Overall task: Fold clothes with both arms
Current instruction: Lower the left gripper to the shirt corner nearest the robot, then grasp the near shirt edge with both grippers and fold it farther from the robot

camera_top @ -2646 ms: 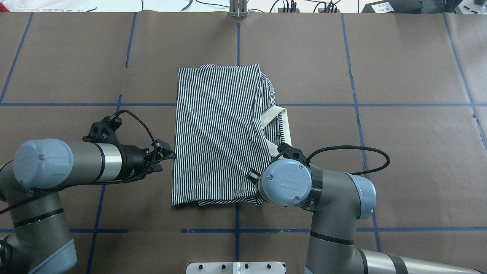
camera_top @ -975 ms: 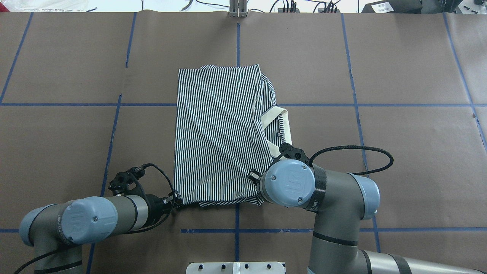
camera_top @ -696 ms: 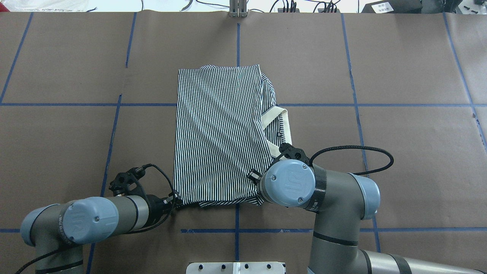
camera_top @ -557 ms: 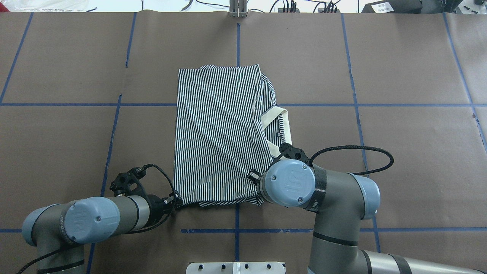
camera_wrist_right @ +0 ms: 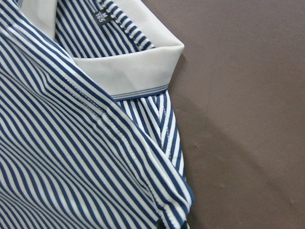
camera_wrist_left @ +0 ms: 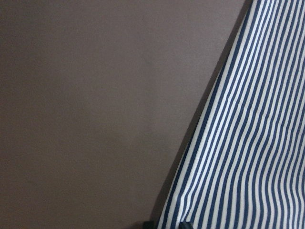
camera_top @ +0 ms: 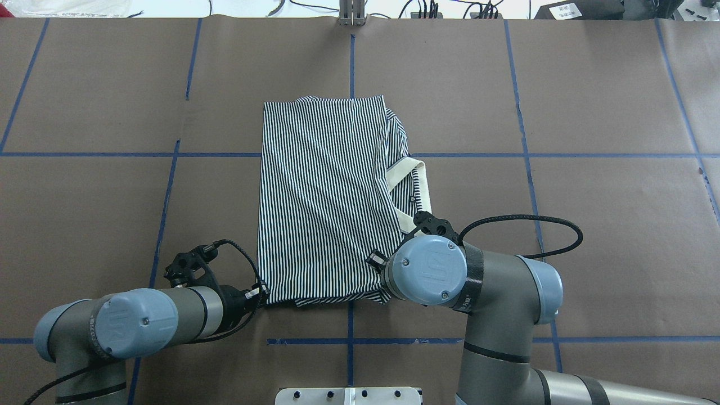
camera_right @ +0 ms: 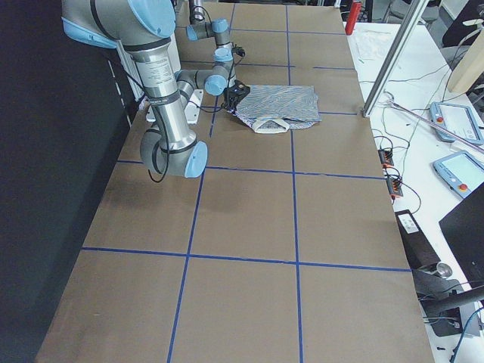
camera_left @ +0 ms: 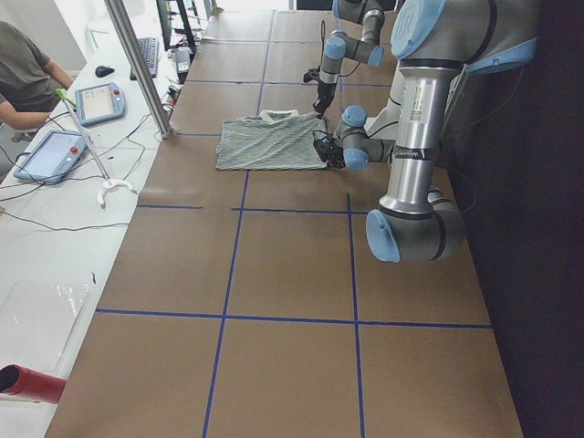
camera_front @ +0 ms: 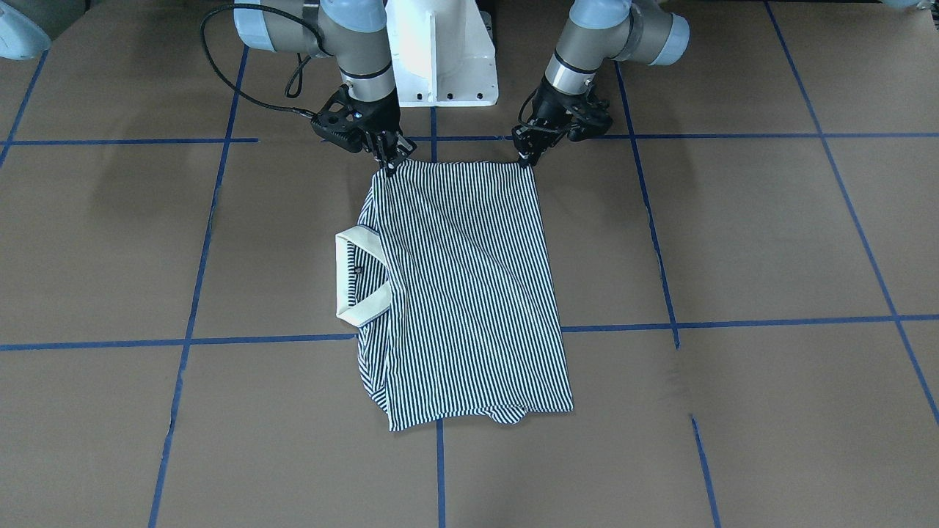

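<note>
Navy-and-white striped polo shirt (camera_front: 469,293) folded into 1 long rectangle, left gripper (camera_front: 525,160) and right gripper (camera_front: 389,165) fingers each pinching 1 corner, cream collar (camera_front: 343,279) beyond the right fingers

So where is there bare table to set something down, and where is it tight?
Bare brown table lies left and right of the polo shirt and beyond its far edge. Tight along the robot-side edge: left gripper and right gripper sit at its two near corners.

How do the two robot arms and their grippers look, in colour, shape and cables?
The left arm and right arm are silver-grey tubes with light-blue, logo-stamped joint caps. The left gripper and right gripper are black, two-fingered, each fed by a looping black braided cable.
</note>
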You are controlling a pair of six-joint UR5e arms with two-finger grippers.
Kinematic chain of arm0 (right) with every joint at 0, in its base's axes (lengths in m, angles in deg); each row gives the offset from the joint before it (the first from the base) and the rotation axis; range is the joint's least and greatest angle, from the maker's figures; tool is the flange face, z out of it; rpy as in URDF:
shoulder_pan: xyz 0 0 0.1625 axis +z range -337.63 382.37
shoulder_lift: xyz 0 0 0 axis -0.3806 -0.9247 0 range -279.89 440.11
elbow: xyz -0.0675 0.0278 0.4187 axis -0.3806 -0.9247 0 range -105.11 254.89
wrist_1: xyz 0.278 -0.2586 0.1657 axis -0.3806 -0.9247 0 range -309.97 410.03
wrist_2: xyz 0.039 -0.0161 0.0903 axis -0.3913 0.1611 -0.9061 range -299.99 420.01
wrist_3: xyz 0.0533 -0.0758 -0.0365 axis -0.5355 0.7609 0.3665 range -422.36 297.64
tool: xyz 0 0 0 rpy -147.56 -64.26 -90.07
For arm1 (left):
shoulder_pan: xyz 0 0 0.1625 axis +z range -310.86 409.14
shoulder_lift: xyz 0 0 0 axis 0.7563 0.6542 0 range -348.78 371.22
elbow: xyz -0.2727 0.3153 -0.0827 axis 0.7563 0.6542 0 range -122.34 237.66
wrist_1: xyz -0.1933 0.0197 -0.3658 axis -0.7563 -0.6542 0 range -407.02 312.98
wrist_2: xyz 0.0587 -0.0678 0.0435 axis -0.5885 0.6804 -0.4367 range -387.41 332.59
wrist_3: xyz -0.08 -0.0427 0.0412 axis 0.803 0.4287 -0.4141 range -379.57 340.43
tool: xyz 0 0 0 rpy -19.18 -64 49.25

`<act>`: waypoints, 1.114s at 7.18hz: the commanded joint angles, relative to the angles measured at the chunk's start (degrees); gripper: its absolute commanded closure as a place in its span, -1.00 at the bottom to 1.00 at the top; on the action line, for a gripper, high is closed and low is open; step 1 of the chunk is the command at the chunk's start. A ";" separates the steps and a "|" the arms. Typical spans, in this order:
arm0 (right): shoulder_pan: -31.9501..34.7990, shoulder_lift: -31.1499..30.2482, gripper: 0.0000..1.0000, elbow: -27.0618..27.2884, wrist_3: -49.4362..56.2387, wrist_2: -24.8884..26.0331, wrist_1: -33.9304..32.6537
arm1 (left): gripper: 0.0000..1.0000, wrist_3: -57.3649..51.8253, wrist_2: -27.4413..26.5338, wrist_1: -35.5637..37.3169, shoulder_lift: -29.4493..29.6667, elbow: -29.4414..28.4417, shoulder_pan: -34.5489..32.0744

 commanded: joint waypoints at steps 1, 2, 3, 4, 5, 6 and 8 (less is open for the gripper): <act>0.01 -0.55 1.00 0.61 0.00 0.00 0.00 | 1.00 0.06 0.00 0.24 -0.46 3.21 -0.28; -0.26 -3.78 1.00 4.36 -0.17 0.09 -0.09 | 1.00 1.97 0.00 2.50 -0.55 6.20 -0.19; -2.26 -8.51 1.00 10.31 -0.70 0.26 -0.18 | 1.00 4.78 0.00 4.27 -0.55 8.93 0.50; -3.93 -11.43 1.00 15.16 -3.23 0.53 -0.70 | 1.00 6.37 0.00 5.94 -0.46 11.48 1.73; -5.52 -11.63 1.00 18.77 -5.60 0.61 -6.19 | 1.00 8.47 0.00 9.17 -0.11 13.94 3.39; -5.97 -11.11 1.00 21.94 -7.10 0.70 -10.76 | 1.00 9.71 0.00 11.12 -0.11 17.27 4.02; -0.30 -9.27 1.00 21.81 -6.16 0.18 -11.25 | 1.00 9.12 0.09 13.77 1.55 19.68 3.24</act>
